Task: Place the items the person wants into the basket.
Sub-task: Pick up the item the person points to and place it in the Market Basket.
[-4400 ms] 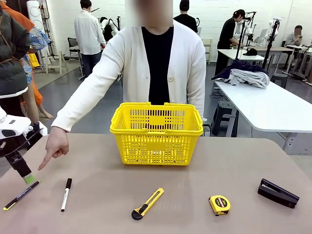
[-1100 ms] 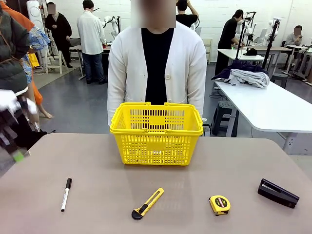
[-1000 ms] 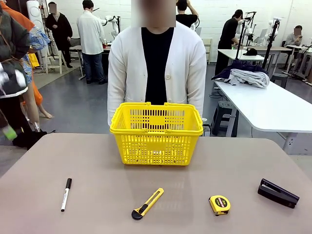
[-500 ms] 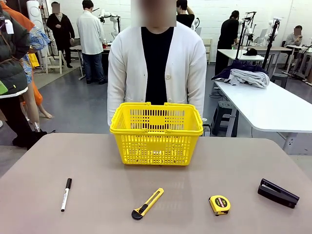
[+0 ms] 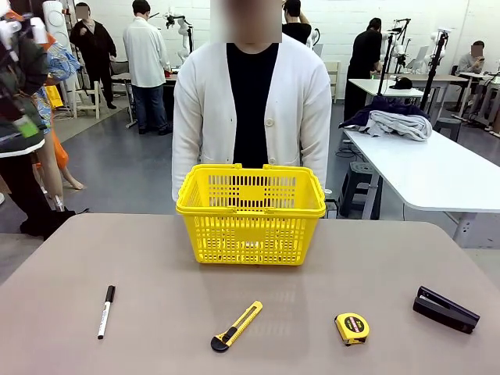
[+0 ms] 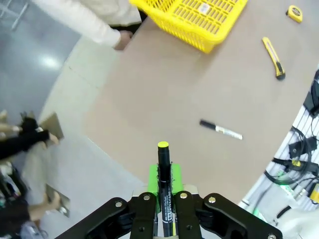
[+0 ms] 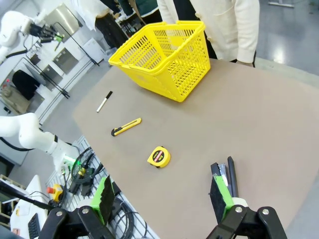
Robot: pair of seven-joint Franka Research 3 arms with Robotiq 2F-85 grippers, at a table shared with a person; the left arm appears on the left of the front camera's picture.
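My left gripper [image 6: 164, 180] is shut on the thin dark pen [image 6: 163, 158], whose yellowish tip points away from the fingers, high above the table's left end. In the front view it is a blur at the upper left [image 5: 26, 125]. The yellow basket [image 5: 251, 212] stands at the table's far middle, in front of the person [image 5: 251, 101] in the white cardigan. The yellow-and-black utility knife [image 5: 236, 326] and the small tape measure [image 5: 351, 327] lie near the front edge. My right gripper [image 7: 162, 196] hangs open above the table's right end with nothing between its fingers.
A white marker with a black cap [image 5: 105, 311] lies at the front left. A black stapler [image 5: 445, 309] lies at the right, just beyond my right gripper's finger [image 7: 218, 191]. The person's hand [image 6: 122, 40] hangs beside the basket [image 6: 199, 20]. Other people stand far behind.
My left arm has risen along the picture's left edge, carrying the pen up from the table. The person's pointing hand has drawn back. The other things lie as before.
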